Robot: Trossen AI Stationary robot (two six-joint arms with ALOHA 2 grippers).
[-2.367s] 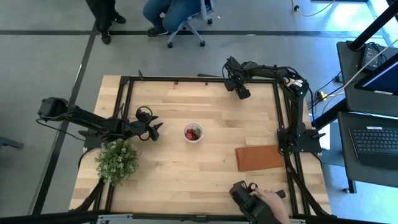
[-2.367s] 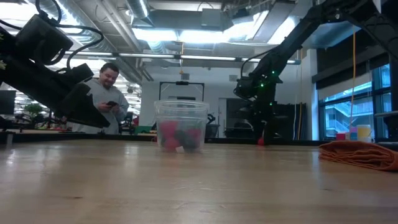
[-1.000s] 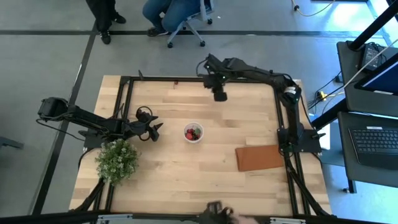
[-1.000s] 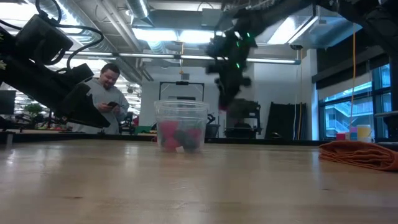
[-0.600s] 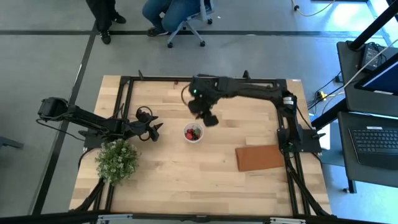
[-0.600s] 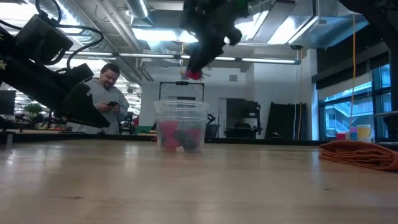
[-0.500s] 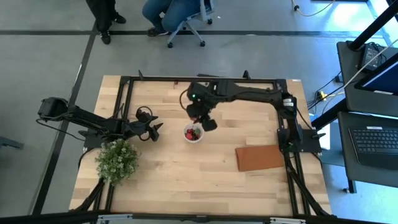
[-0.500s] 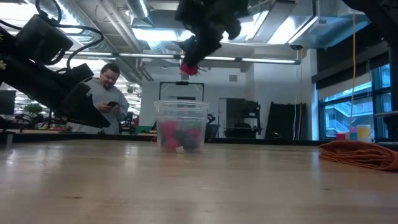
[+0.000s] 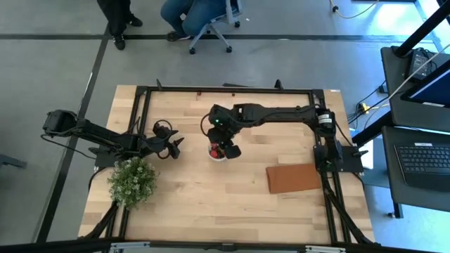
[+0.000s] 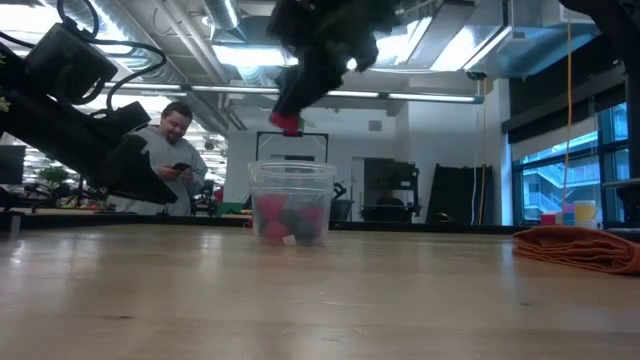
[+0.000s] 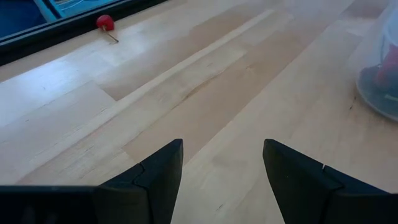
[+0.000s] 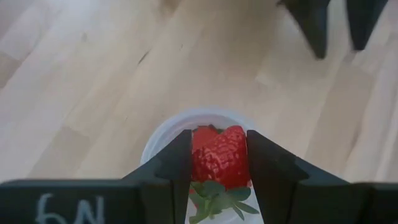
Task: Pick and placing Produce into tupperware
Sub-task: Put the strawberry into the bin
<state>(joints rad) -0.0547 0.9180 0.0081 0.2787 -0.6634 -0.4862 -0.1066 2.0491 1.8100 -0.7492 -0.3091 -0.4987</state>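
Right gripper (image 12: 217, 158) clamped on a strawberry (image 12: 219, 157), leafy cap toward the wrist, directly above the tupperware (image 12: 163, 134) at table centre; drop is straight down. Cup already holds red and dark pieces (image 10: 283, 218). Left gripper (image 11: 222, 165), fingers apart, waits left of cup. Green bush (image 9: 132, 181) near-left, mat (image 9: 295, 178) right; neither obstructs.

Robotics lab/open workshop: wood table (image 9: 232, 190) in black frame w/ two arms, concrete floor, exposed ceiling ducts (image 10: 190, 40), laptop (image 9: 427, 160) on side bench, person (image 10: 172, 155) beyond, office chair (image 9: 211, 24).
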